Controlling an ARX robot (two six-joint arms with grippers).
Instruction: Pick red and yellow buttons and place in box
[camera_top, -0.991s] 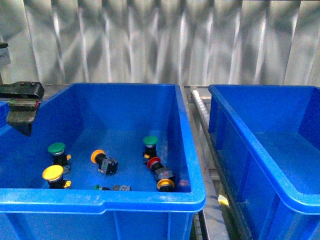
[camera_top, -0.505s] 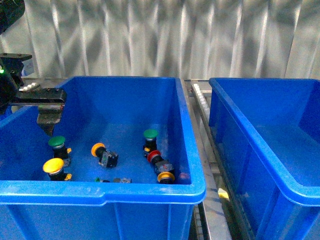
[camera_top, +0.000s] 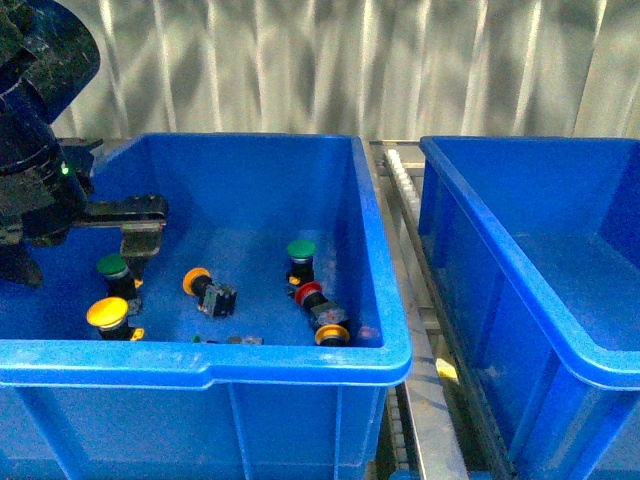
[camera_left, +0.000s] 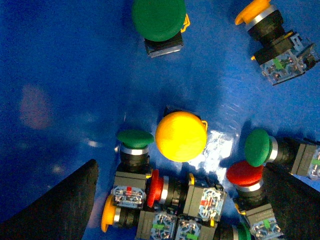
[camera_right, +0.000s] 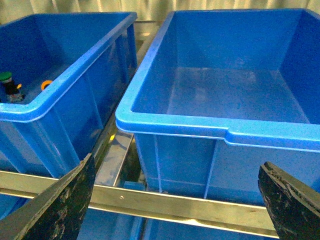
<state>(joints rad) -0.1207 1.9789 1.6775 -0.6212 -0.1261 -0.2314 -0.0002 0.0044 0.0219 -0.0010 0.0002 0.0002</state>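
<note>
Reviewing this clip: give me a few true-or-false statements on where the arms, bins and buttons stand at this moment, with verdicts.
1. The left tool is inside the left bin, the one holding the buttons. True.
2. The left tool is shut on a yellow button. False: its fingers stand apart, and a yellow button lies free on the bin floor beneath it.
3. The right bin holds several red buttons. False: no button shows in it.
4. Green buttons share the left bin with a red button. True.
5. The right tool grips a button. False: it is open and holds nothing.
</note>
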